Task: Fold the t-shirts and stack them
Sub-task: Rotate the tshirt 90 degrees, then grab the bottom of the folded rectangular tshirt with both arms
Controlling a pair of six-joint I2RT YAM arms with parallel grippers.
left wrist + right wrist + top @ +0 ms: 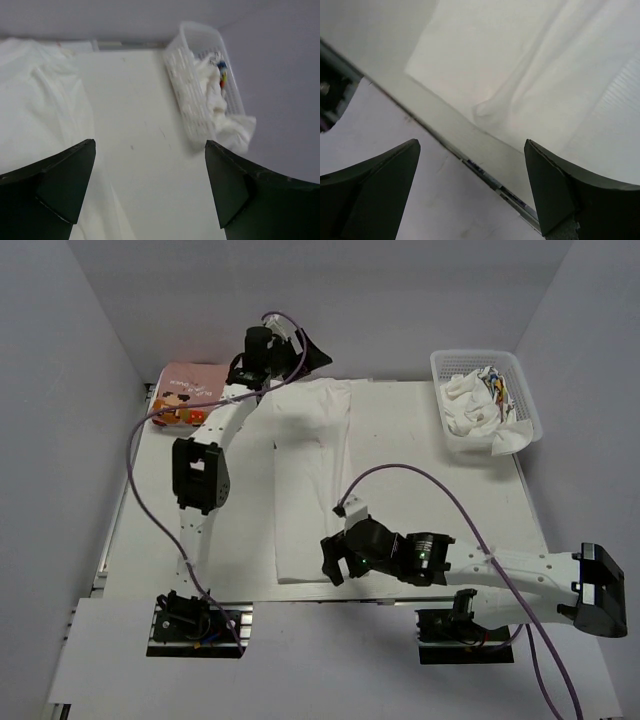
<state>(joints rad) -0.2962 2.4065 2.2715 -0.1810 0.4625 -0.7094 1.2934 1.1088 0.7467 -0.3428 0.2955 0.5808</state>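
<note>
On the desk's (420, 455) far left corner the pink t-shirt (185, 395) lies folded, while the white t-shirt (310, 490) at centre, a long strip apparently half folded and not yet stacked, stretches between the left end effector (298, 352) and right end effector (335, 562), both wide open and empty, with crumpled cloth (470, 405) waiting in the lattice basket (528, 415) at far right.

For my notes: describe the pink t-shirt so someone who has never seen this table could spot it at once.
Start at the white table and go to its far left corner. The pink t-shirt lies there as a compact rectangle. Unlike the plain white t-shirt spread mid-table, it is pink with an orange-brown cartoon print.
</note>
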